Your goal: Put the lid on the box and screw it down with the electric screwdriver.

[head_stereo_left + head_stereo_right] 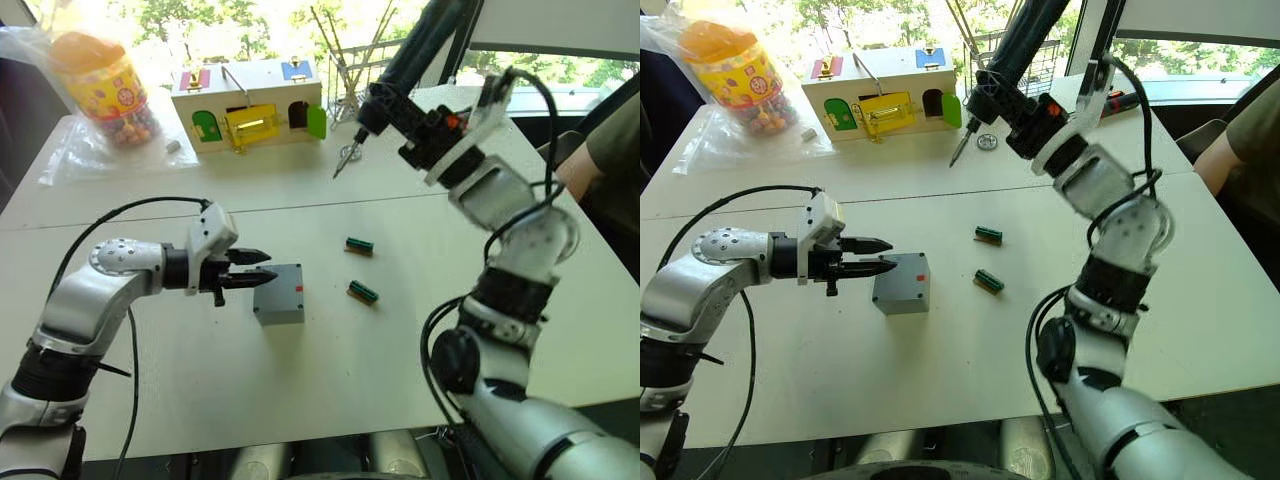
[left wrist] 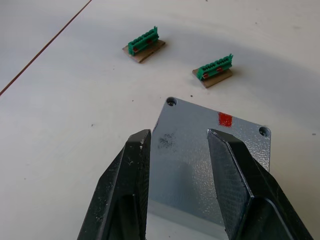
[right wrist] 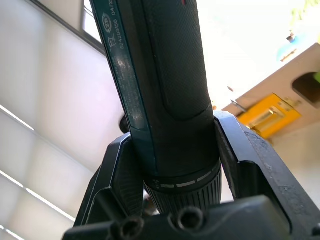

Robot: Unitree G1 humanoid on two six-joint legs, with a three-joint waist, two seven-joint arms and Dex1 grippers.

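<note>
- The left arm was bent at the elbow and reached across the white table (image 1: 400, 340) toward the middle, with the forearm almost level.
- The left gripper (image 1: 262, 272) pointed sideways at the box (image 1: 279, 294), and its two black fingers stood a little apart, holding nothing; the tips were at the box's near edge, above its top.
- In the left wrist view, the lid (image 2: 210, 150) lay on the box with screw holes in the corners and a small red mark near one edge.
- The right arm was raised high, the wrist turned back toward the far side of the table.
- The right gripper (image 3: 175, 165) was closed around the electric screwdriver (image 1: 415, 60), near its collar.
- The tool was tilted, its thin metal bit (image 1: 345, 160) pointing down above the table, well apart from the box.
- Two small green connectors (image 1: 360, 245) (image 1: 363, 292) lay on the table to the right of the box.
</note>
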